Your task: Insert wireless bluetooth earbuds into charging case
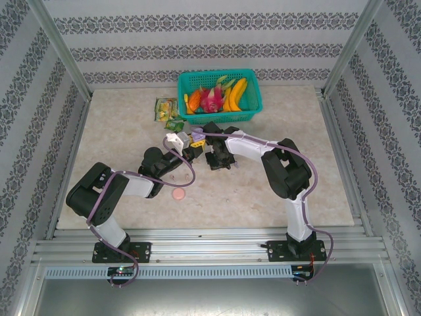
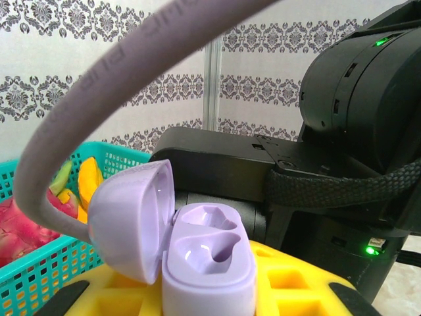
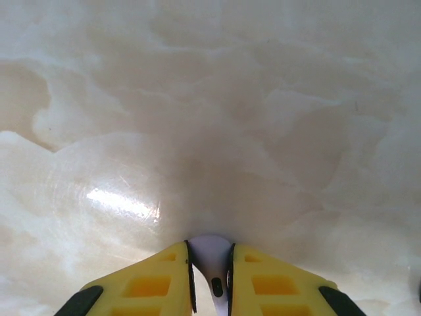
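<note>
Your right gripper [image 3: 210,280] pinches a pale lilac earbud [image 3: 209,253] at the table [image 3: 263,131]; your left gripper [image 2: 210,299] clamps the open lilac case [image 2: 197,276], both sockets [image 2: 214,247] empty. You look to be at the pickup: next lift the bud and line it over a socket.

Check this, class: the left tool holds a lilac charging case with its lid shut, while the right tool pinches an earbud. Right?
No: the left wrist view shows the lid open. The left tool holds a lilac charging case, lid open, while the right tool pinches an earbud.
</note>
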You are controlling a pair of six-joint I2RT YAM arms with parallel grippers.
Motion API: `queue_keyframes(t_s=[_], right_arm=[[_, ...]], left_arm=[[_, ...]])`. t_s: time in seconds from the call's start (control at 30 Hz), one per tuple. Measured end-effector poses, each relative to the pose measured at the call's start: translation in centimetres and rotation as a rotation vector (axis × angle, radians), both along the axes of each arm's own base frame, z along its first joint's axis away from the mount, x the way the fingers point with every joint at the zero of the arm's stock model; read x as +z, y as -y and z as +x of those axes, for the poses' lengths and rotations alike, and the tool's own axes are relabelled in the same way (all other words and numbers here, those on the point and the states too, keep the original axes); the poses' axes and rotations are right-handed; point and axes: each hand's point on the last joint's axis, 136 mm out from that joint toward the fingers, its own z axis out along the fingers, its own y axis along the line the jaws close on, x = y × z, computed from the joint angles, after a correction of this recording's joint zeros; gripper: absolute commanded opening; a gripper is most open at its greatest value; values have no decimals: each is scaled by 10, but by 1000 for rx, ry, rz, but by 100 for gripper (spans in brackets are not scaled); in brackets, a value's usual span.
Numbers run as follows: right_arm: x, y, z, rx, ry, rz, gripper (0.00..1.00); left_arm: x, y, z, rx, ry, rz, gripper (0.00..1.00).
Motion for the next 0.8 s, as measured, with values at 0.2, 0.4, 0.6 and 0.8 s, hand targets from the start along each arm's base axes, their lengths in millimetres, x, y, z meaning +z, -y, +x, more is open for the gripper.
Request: queue_keyframes(t_s=[0.2,0.4,0.6,0.8], right_arm=[[2,4,0,-8,40,10,16],[6,14,-4,-34,91,12,16],[5,15,-4,-40,107,21,25],[4,16,-5,-40,104,20,39]], left_arm=[[0,0,0,0,0,0,0],[0,0,0,0,-1,0,0],[0,0,0,-1,-3,-2,0],[0,0,0,-1,-3,-2,0]])
